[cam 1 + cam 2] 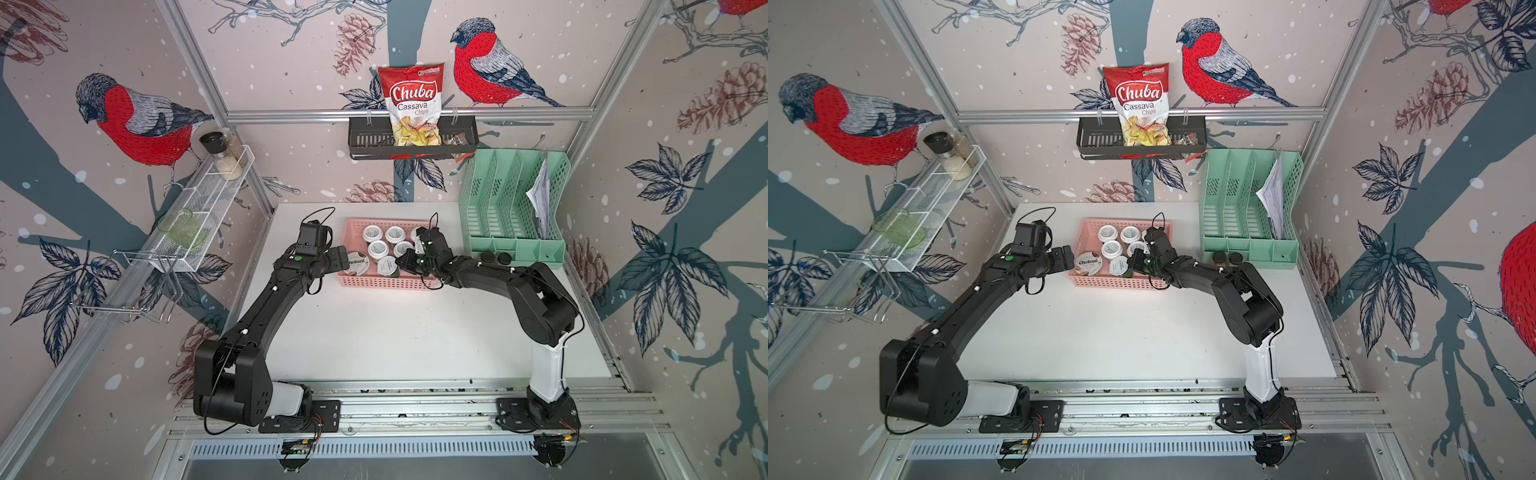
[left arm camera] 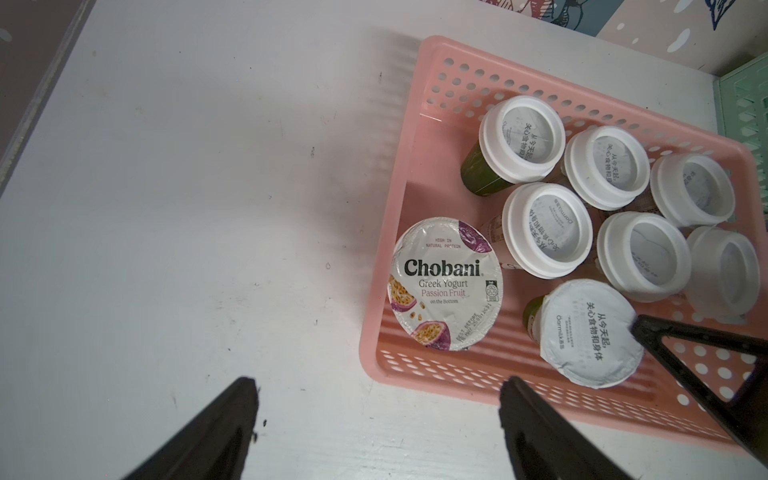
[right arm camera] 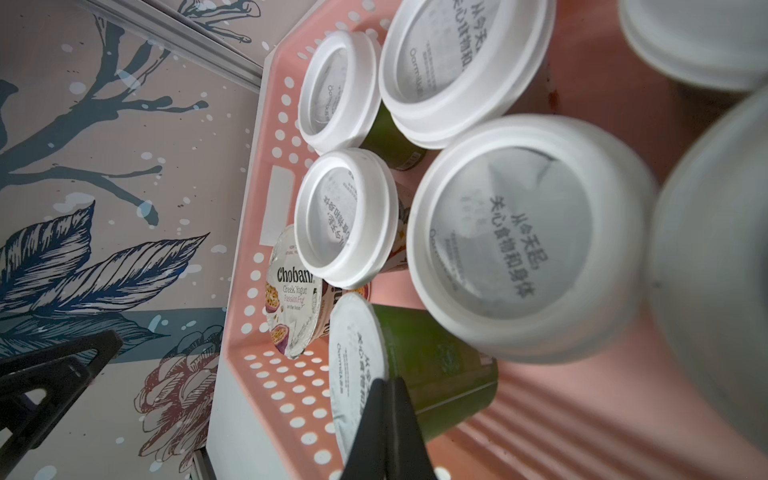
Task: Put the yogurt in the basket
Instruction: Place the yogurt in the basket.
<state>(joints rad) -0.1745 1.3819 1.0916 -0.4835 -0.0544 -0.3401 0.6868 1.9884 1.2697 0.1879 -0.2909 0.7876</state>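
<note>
White table point(image 1: 374, 332), left tool point(image 2: 380, 384) wide open, empty; right tool point(image 3: 386, 399) closed, at yogurt point(image 3: 353, 353)

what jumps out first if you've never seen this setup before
The eye lands first on the pink basket in the middle of the white table, holding white-lidded yogurt cups and a Chobani cup, with the black left arm and right arm meeting at it from either side. Next comes the red Chuba chips bag standing in a black rack on the back wall. All around, the walls show big red-breasted birds.
</note>
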